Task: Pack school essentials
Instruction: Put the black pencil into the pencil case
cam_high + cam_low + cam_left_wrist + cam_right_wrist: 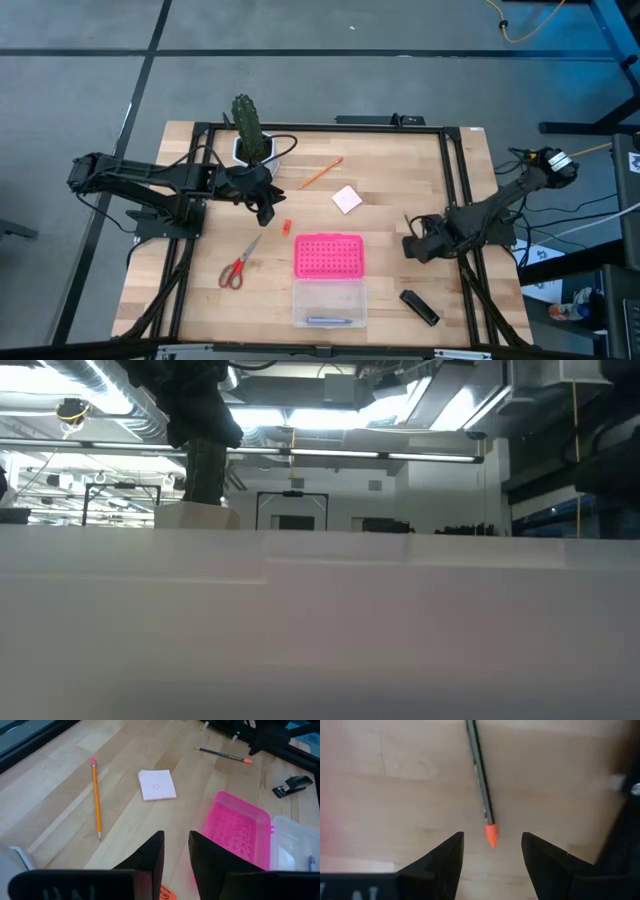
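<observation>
Wooden worktop (390, 170): grey pen (479, 770) w/ orange tip lies flat nr right edge, right tool (492, 851) released, straddling its tip; light, stiff, slick, prob rolls, so pinch mid-barrel; left tool (176, 854) released, nr cactus (247, 123).

Wooden table (390, 290) with pale plank surface, bordered by a dark metal frame (455, 170). Green cactus (246, 122) upright in a white pot (243, 152) near the far edge. Clear plastic box (329, 304) toward the near edge; its dotted pink lid (328, 256) lies flat, touching the box's far side.
</observation>
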Robot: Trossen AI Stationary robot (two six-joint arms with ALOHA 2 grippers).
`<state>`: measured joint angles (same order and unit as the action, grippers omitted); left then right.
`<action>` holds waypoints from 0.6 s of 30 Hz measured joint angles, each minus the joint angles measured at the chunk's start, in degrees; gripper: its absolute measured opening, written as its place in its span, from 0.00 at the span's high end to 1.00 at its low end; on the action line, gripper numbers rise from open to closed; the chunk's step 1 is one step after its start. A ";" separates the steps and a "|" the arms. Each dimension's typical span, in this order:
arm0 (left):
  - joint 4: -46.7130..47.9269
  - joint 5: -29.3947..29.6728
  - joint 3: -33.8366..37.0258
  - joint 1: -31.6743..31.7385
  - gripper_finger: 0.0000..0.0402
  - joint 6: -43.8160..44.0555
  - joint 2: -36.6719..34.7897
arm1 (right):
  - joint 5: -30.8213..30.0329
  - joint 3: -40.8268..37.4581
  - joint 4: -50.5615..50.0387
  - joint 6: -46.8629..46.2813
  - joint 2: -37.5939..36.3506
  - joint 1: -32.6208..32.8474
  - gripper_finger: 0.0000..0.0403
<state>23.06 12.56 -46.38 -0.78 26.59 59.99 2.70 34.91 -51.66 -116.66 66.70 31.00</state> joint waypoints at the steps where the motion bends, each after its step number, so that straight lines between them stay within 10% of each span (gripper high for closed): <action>1: 0.01 0.00 0.01 -0.01 0.79 -0.01 0.00 | 0.02 -0.70 1.39 -0.29 0.01 0.43 0.50; 18: -0.03 0.00 0.01 -0.01 0.79 -0.02 0.00 | 1.40 -3.91 9.48 1.39 11.06 1.29 0.50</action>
<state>23.03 12.56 -46.37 -0.78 26.57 59.99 4.10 31.00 -42.17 -115.26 77.76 32.29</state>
